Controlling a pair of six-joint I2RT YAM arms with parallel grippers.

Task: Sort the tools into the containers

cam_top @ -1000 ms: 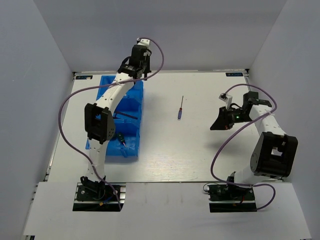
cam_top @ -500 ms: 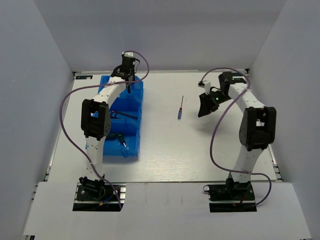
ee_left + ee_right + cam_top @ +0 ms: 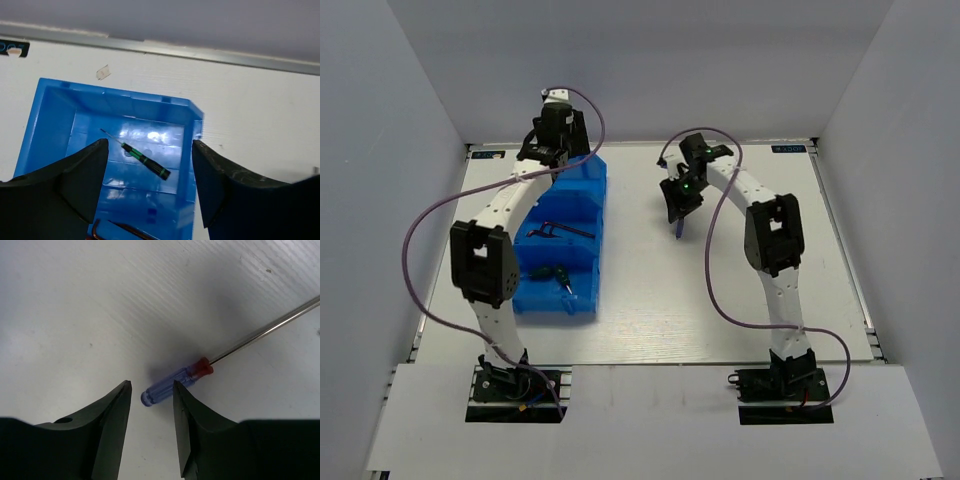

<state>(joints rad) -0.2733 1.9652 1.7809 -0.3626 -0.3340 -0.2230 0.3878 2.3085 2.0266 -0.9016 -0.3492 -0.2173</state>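
Note:
Three joined blue containers (image 3: 598, 262) stand at the left. In the left wrist view, a slim dark screwdriver (image 3: 146, 159) with green bands lies loose in the far container (image 3: 116, 91). My left gripper (image 3: 149, 145) hangs open above it, holding nothing. Hex keys (image 3: 560, 230) lie in the middle container, and green-handled screwdrivers (image 3: 561, 275) in the near one. A blue-handled screwdriver (image 3: 172, 384) lies on the white table. My right gripper (image 3: 151, 387) is open and low over it. The butt of its handle is between the fingertips, which are not closed on it.
The left arm (image 3: 505, 205) arches over the left side of the containers. The right arm (image 3: 770, 240) reaches from the near right toward the table's middle. A metal rail (image 3: 200, 52) runs along the table's far edge, below the back wall, and a scrap of tape (image 3: 103, 73) lies nearby.
My left gripper has opened and shifted left over the far container, where the dark screwdriver now lies. My right arm swung from the table's right side to the blue-handled screwdriver, its jaws wider.

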